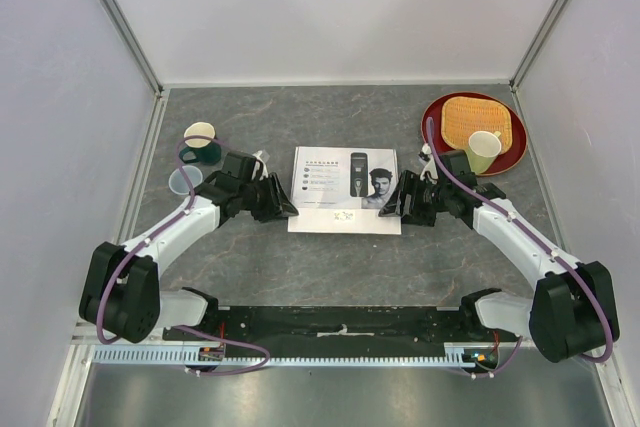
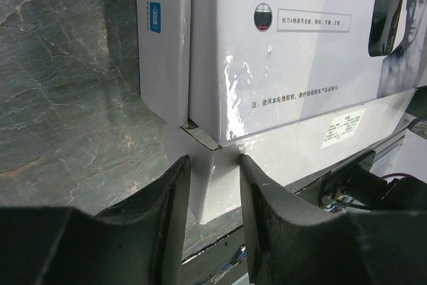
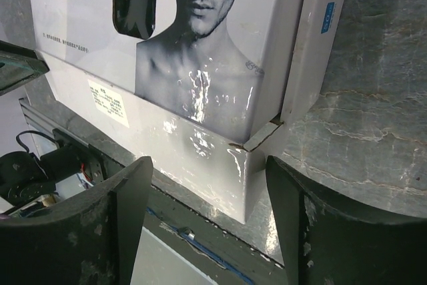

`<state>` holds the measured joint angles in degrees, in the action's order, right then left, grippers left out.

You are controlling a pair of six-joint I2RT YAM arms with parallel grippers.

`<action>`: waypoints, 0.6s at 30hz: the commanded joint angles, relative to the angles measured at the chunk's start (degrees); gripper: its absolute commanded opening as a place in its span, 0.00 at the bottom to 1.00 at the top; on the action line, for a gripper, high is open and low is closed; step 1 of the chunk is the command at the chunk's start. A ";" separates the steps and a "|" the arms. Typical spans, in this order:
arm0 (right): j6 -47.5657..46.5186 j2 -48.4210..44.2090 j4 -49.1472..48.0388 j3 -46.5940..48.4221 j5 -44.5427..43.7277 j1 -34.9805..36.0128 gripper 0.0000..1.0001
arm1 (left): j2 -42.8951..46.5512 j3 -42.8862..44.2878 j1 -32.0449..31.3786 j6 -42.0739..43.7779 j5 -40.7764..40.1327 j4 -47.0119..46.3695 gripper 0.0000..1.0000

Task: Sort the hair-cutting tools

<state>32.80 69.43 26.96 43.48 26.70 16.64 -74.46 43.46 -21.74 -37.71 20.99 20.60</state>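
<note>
No clipper, comb guard, brush or cord shows in any view. A closed white cardboard box (image 1: 330, 182) with a man's picture on its lid lies flat at the table's middle. My left gripper (image 1: 283, 209) is at its near left corner. In the left wrist view the gripper (image 2: 212, 159) has its fingers (image 2: 175, 195) pressed on both sides of that box corner (image 2: 217, 185). My right gripper (image 1: 392, 209) is at the near right corner. In the right wrist view it (image 3: 210, 161) is wide open, its fingers (image 3: 137, 198) straddling the box corner (image 3: 240, 185) without touching it.
A red plate (image 1: 432, 112) at the back right holds an orange woven mat (image 1: 470, 122) and a cream cup (image 1: 483, 150). At the back left stand a cream cup (image 1: 200, 133) on a dark green one and a clear cup (image 1: 182, 181). White walls enclose the table.
</note>
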 commanded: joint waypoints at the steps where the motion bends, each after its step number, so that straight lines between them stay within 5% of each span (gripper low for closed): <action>1: 0.78 -0.78 0.99 1.08 2.13 0.41 0.76 | -0.16 2.06 -0.32 0.62 -0.69 1.02 0.41; 18: -0.80 0.09 1.34 -1.91 -0.85 0.41 0.68 | -1.92 1.27 -0.41 0.71 -2.09 0.14 0.39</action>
<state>32.75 69.43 28.21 42.19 27.11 16.67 -75.81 43.55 -21.96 -37.71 20.01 20.97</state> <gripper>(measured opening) 0.688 0.395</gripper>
